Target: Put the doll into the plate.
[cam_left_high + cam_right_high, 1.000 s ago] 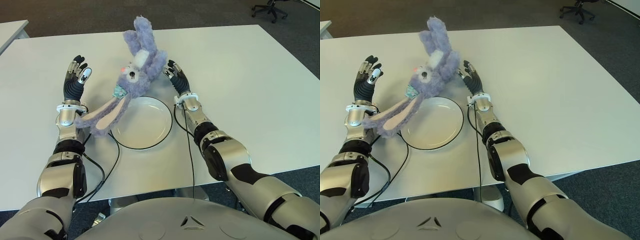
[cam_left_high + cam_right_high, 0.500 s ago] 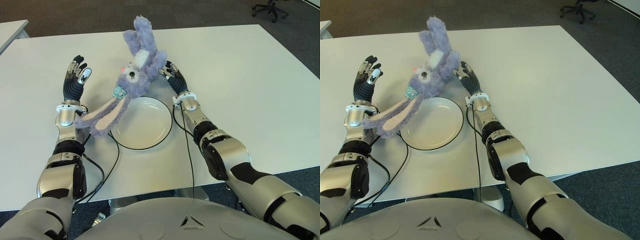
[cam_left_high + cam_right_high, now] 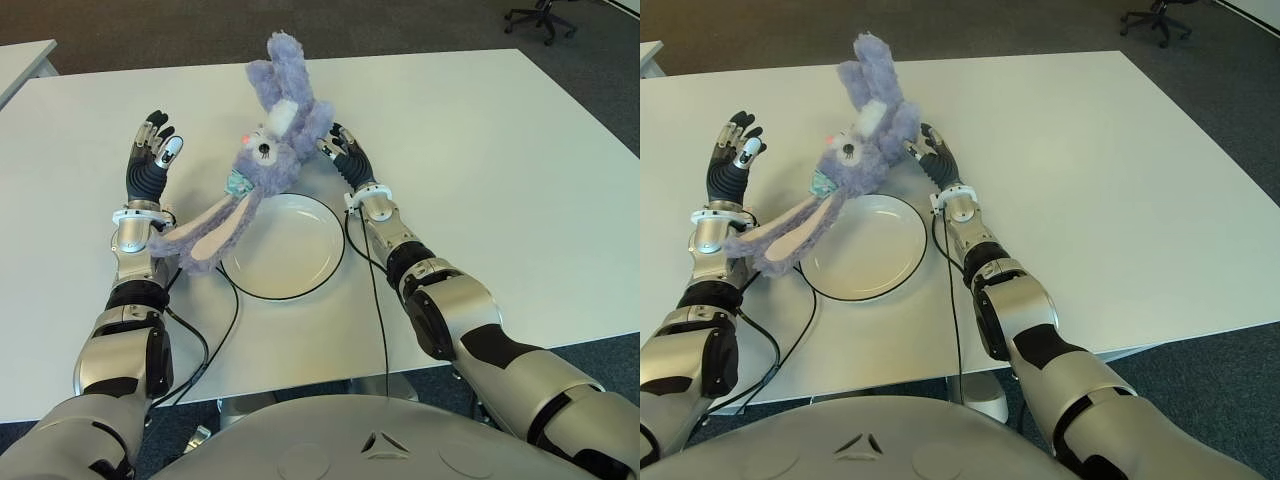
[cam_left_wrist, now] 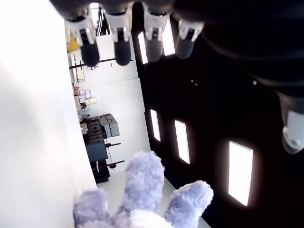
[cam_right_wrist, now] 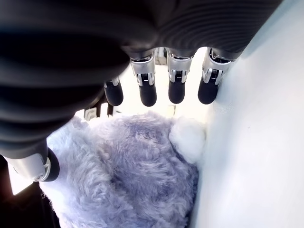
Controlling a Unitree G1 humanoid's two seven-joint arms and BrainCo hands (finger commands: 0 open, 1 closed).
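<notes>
Doll first: the fluffy lavender plush rabbit doll (image 3: pixel 268 150) lies on the white tabletop (image 3: pixel 480 150) just beyond the round white plate with a dark rim (image 3: pixel 283 246), one long ear trailing down past the plate's left edge; nothing sits in the plate, so the placing is not yet done. Right hand (image 3: pixel 340 148) is right at the doll's flank, fingers spread and straight, the wrist view showing fur just under the fingertips (image 5: pixel 147 97) but no grip closed on it; left hand (image 3: pixel 150 155) shows left of the doll, fingers open and upright, holding nothing. What's left, by my read: close on the doll, lift, carry it the short way into the plate. Room is generous; bare tabletop on all sides, except at the far edge, which the doll's feet reach, only black cables (image 3: pixel 225 320) looping beside the plate's near rim.
</notes>
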